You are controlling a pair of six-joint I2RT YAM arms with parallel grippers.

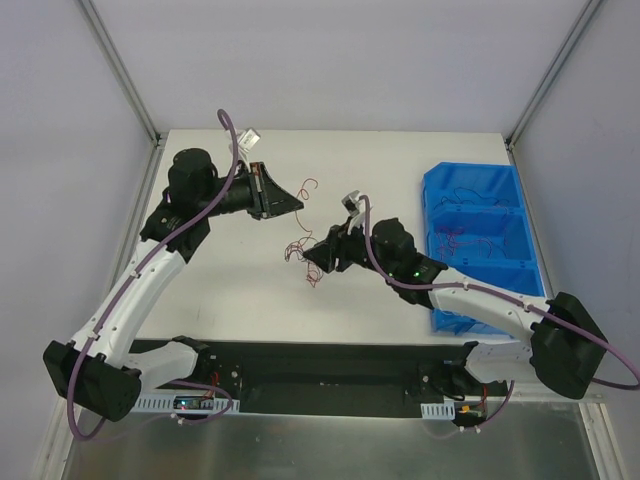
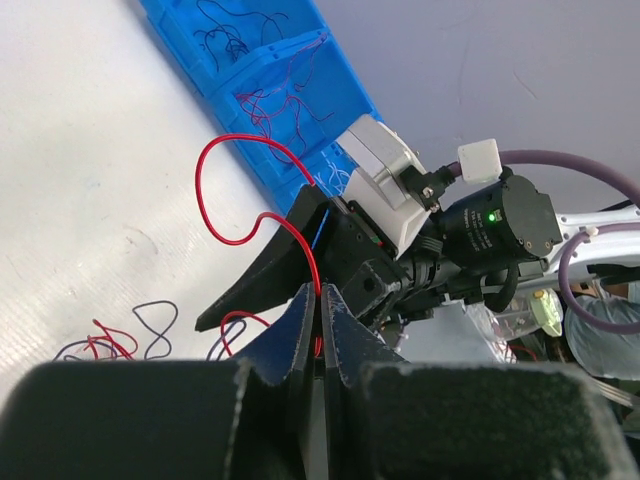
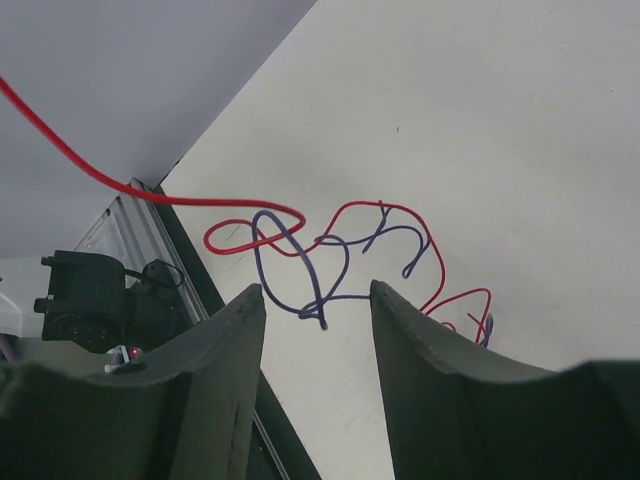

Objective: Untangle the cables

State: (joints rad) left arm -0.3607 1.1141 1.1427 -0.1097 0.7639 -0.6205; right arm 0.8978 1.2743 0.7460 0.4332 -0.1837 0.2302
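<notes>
The cables are hair-thin curly wires. A tangle of red and purple strands (image 1: 298, 250) hangs in the air above mid-table. My left gripper (image 2: 321, 292), raised above the table (image 1: 296, 206), is shut on a red cable (image 2: 228, 190) that loops up and away from its tips (image 1: 311, 186). Just right of the tangle, my right gripper (image 1: 312, 260) stands open (image 3: 315, 300). A loose end of a purple cable (image 3: 318, 305) hangs in the gap between its fingers (image 3: 250, 310), touching neither. A red strand (image 3: 385, 208) is twisted with it just beyond the tips.
A blue bin (image 1: 470, 170) with three compartments holding more thin wires sits at the right side of the table (image 2: 285, 52). Grey walls and metal frame posts close in the table at the back and sides. The arm bases stand along the near edge.
</notes>
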